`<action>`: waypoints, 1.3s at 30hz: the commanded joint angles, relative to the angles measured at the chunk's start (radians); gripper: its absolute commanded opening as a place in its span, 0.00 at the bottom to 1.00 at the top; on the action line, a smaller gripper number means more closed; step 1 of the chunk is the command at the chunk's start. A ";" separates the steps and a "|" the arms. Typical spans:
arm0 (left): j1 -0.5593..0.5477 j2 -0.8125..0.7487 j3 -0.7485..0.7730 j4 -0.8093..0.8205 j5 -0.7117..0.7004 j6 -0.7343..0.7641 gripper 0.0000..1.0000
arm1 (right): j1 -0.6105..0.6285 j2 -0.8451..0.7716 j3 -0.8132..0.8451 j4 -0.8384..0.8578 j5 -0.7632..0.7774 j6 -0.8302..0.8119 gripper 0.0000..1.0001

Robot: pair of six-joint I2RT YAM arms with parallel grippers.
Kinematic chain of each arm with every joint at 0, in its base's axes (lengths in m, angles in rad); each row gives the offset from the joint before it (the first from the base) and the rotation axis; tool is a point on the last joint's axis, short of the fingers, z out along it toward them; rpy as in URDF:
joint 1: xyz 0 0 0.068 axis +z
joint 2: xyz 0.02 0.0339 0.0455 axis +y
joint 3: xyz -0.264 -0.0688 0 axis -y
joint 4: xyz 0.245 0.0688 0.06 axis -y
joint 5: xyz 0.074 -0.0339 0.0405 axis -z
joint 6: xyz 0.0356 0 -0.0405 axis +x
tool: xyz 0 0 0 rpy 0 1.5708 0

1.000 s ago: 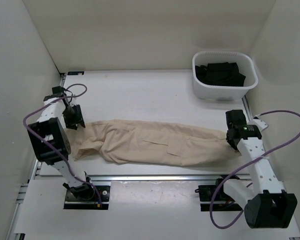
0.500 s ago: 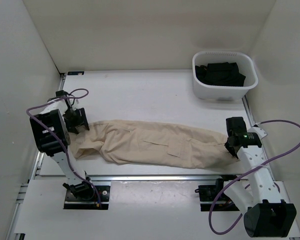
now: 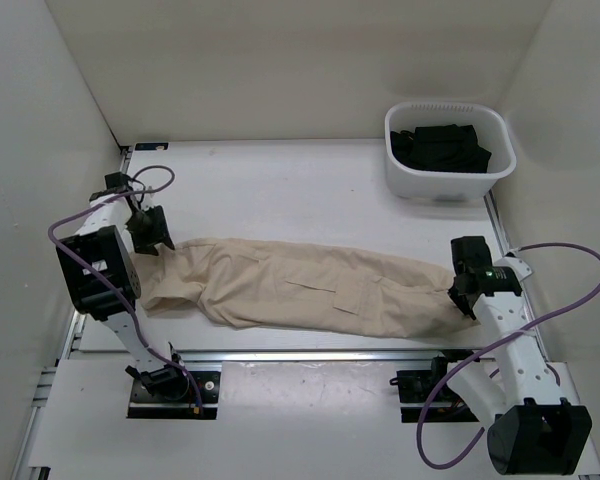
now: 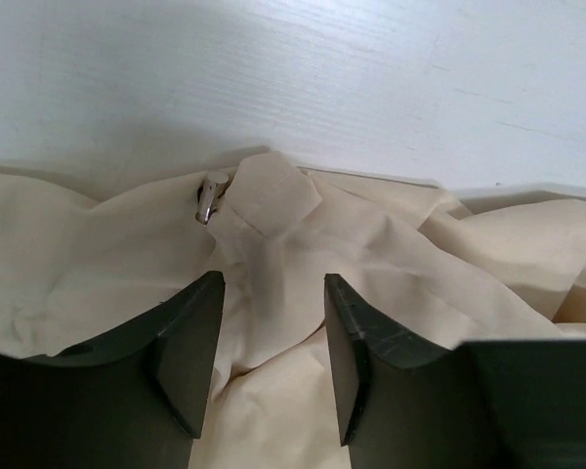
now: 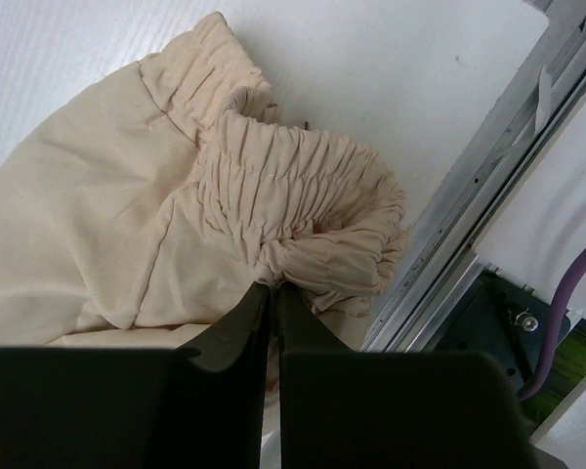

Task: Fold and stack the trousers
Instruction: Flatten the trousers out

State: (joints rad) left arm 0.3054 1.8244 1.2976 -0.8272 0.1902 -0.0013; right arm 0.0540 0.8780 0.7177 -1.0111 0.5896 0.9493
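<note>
Trousers [image 3: 310, 290] are lying stretched out, the right hand [image 5: 270, 293] clamping their gathered end, the left hand [image 4: 272, 293] hovering open over their waist, probably needing a grip there before folding.

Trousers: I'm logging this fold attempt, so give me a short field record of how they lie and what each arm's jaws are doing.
trousers: beige, spread lengthwise across the table, not yet folded
left jaws: open, over the left end near a metal clasp
right jaws: shut on the gathered elastic end at the right
basket: white, far right corner, holds dark clothes
</note>
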 commanded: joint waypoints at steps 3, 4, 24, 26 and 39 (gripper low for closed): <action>0.000 -0.030 -0.009 0.042 0.029 0.001 0.45 | -0.002 0.001 -0.021 0.029 -0.022 0.008 0.00; 0.000 -0.014 -0.009 0.042 0.029 0.001 0.44 | -0.002 0.001 -0.021 0.029 -0.031 0.008 0.00; 0.072 -0.106 -0.049 0.042 -0.009 0.001 0.14 | -0.002 -0.056 0.196 -0.220 0.075 0.017 0.00; 0.109 -0.210 -0.021 0.028 0.000 0.001 0.14 | -0.002 -0.092 0.282 -0.277 0.075 0.017 0.00; 0.115 0.034 0.616 -0.052 0.118 0.001 0.14 | -0.029 0.477 0.940 -0.129 0.021 -0.239 0.00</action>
State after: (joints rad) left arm 0.4492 1.6768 1.8198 -0.8829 0.2707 -0.0044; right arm 0.0494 1.0939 1.6279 -1.2491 0.5957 0.8398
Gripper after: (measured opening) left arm 0.153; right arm 0.034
